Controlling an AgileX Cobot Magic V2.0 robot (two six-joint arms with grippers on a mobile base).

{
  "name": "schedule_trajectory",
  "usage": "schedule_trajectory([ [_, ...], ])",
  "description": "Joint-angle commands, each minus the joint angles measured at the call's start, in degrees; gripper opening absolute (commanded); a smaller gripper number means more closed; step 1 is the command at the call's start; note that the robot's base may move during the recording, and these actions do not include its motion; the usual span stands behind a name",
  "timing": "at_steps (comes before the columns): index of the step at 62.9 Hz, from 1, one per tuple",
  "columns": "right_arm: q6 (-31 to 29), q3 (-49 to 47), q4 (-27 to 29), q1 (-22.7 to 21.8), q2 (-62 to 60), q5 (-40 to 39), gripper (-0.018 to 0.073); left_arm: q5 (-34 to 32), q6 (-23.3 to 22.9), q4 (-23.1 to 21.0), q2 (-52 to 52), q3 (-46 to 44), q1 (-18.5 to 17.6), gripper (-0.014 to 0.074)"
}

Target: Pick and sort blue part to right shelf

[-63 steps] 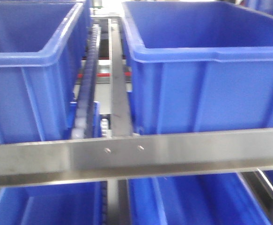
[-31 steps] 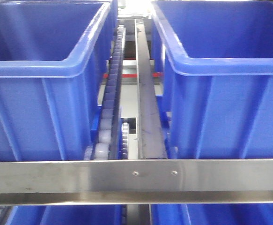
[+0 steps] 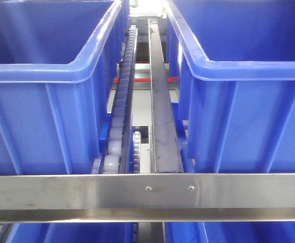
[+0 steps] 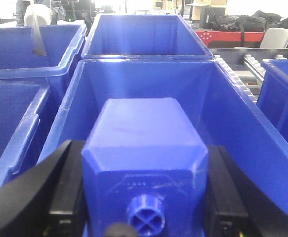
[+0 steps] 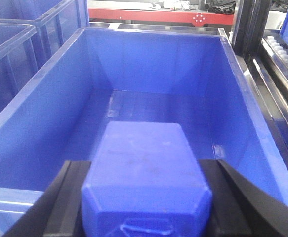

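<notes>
Front view: two blue bins [image 3: 46, 76] flank a roller track [image 3: 119, 116] behind a steel rail [image 3: 147, 190] — no arms visible.

Left wrist: left gripper [image 4: 144, 197] clamps a blue block with round knob [image 4: 144, 163].

Right wrist: right gripper [image 5: 146, 197] grips the blue part [image 5: 146, 168] over an empty bin [image 5: 148, 64] — picked, release apparently remaining.

Sliding rightward across the front view: left bin [image 3: 51, 91], roller track [image 3: 121, 111] and metal rail [image 3: 162, 116]. Sinking lower in frame: crossbar [image 3: 147, 195]. Sharpening from blur.
</notes>
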Motion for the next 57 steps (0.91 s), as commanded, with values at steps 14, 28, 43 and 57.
schedule_trajectory([
  [14, 0.0, -1.7, -0.5, -0.3, 0.5, -5.5, 0.0408, -5.2, -0.1, -0.3, 0.5, -1.7, -0.4, 0.0366],
  [28, 0.0, -1.7, 0.0, -0.3, 0.5, -5.1, 0.0408, -5.2, -0.1, -0.4, 0.5, -1.7, -0.4, 0.0366],
  [43, 0.0, -1.7, 0.2, -0.3, 0.5, -3.9, 0.0408, -5.4, -0.1, -0.6, 0.5, -1.7, -0.4, 0.0366],
  [57, 0.0, -3.0, 0.2, -0.3, 1.6, -4.4, 0.0408, -5.5, -0.1, -2.0, 0.9, -1.7, -0.4, 0.0366],
])
